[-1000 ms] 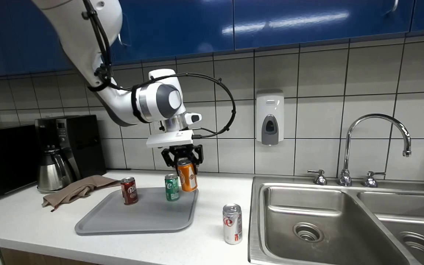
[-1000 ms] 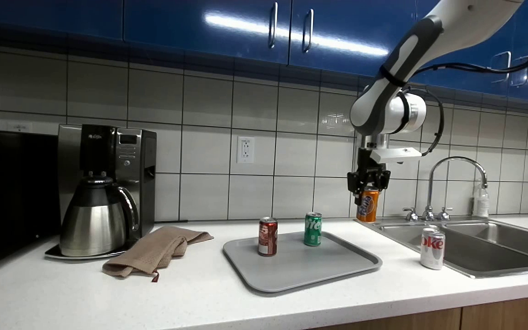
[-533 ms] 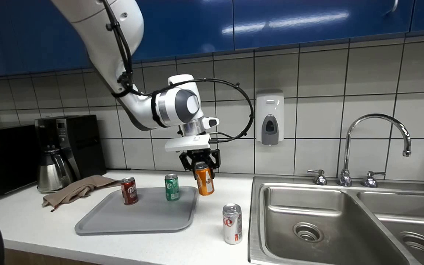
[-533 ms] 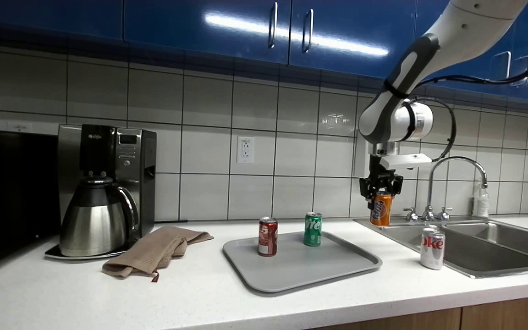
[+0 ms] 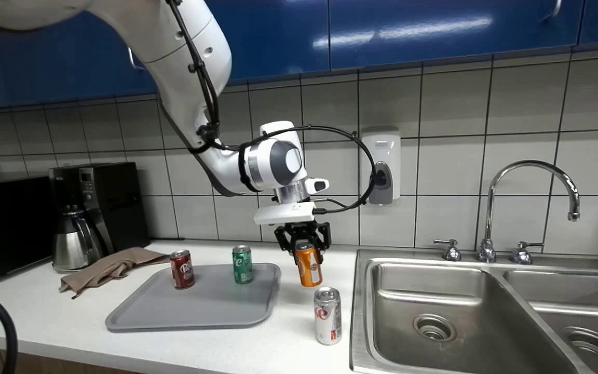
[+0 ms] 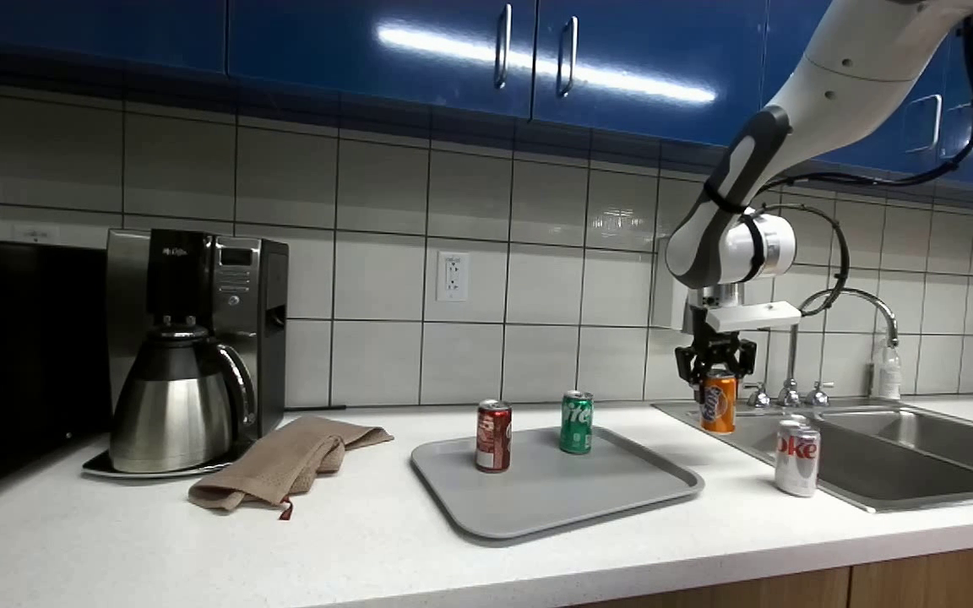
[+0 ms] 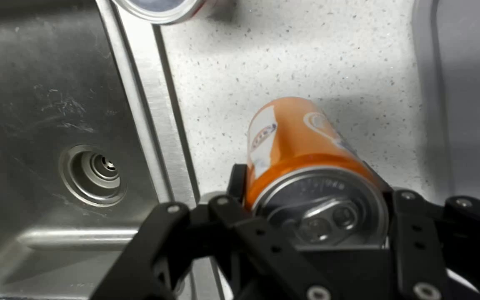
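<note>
while the gripper [image 5: 308, 256] clamps the orange can [image 5: 309, 266], open counter [image 7: 231, 75] separates tray edge [image 7: 425, 54] from sink rim [image 7: 161, 108].

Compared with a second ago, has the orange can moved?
Yes. In an exterior view, the orange can, held in the gripper, has shifted away from the gray tray toward the sink, and lower in the picture.
</note>
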`<control>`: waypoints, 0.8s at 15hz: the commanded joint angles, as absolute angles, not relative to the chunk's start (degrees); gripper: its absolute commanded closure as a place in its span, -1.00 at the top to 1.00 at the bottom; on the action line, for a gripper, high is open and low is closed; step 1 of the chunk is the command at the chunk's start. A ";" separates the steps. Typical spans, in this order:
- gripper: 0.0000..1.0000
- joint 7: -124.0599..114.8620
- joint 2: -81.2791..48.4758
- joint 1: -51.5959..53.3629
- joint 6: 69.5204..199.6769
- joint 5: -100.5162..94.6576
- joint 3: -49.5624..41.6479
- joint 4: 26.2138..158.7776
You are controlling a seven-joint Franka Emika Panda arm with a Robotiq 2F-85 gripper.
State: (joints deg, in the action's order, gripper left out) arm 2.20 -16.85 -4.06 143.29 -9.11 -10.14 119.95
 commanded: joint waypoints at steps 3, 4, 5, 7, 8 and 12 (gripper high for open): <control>-0.22 -1.52 -21.65 -4.70 139.22 -10.89 -11.57 113.70; -0.22 -1.63 -22.41 -4.85 138.76 -10.69 -11.74 113.03; -0.22 -1.71 -23.08 -4.96 138.30 -10.59 -11.92 112.38; -0.22 -1.27 -24.17 -5.48 137.32 -9.97 -11.83 111.31; -0.22 -0.53 -24.63 -5.94 136.91 -9.34 -11.49 110.88; -0.22 0.88 -25.80 -7.08 136.46 -8.19 -10.82 109.95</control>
State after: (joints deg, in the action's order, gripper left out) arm 0.05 -24.89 -5.46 138.95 -8.94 -12.06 112.65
